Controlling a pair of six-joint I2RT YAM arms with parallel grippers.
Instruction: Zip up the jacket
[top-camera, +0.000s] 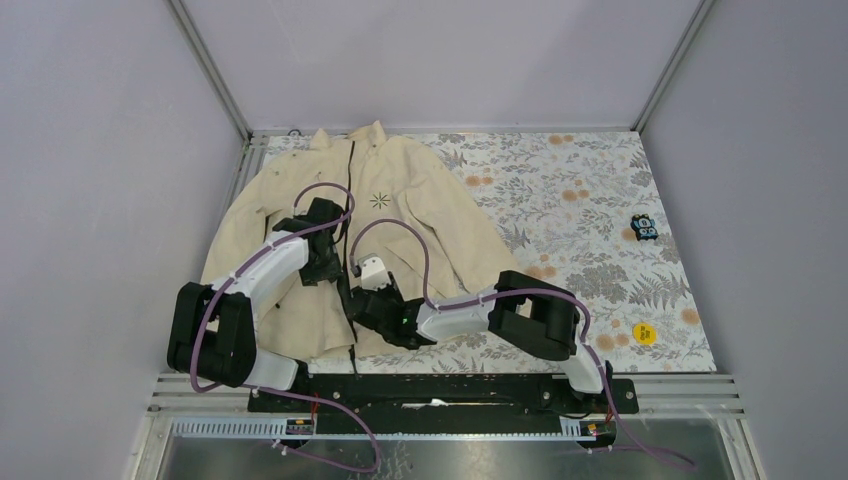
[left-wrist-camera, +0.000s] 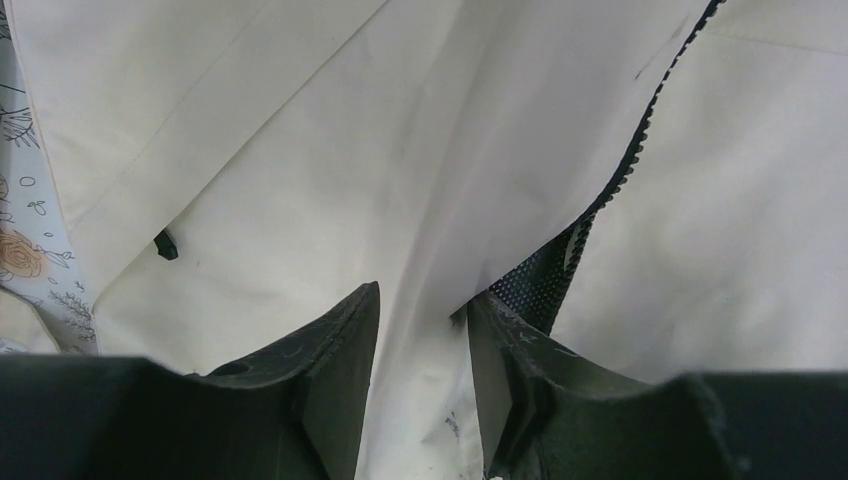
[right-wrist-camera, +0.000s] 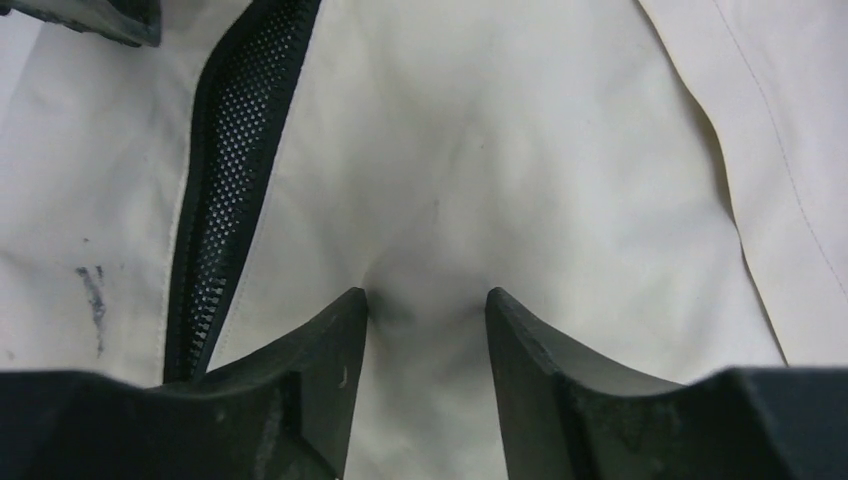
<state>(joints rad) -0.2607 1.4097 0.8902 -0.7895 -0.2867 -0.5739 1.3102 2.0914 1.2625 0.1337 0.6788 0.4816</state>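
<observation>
Jacket (top-camera: 440, 235) lies spread front up on the left half of the floral cloth (top-camera: 590, 200), collar away from the arms. Only from above do we see its whole shape and starburst logo (top-camera: 379, 200). The wrist views give us texture: smooth cream weave, dark toothed zipper (left-wrist-camera: 640, 150), dotted black mesh (right-wrist-camera: 235, 130) lining. Beside the zipper the left gripper (left-wrist-camera: 420, 300) straddles a raised fold. The right gripper (right-wrist-camera: 425, 298) stands half-spread, fabric puckered between its fingers; gripped or not, we cannot tell.
</observation>
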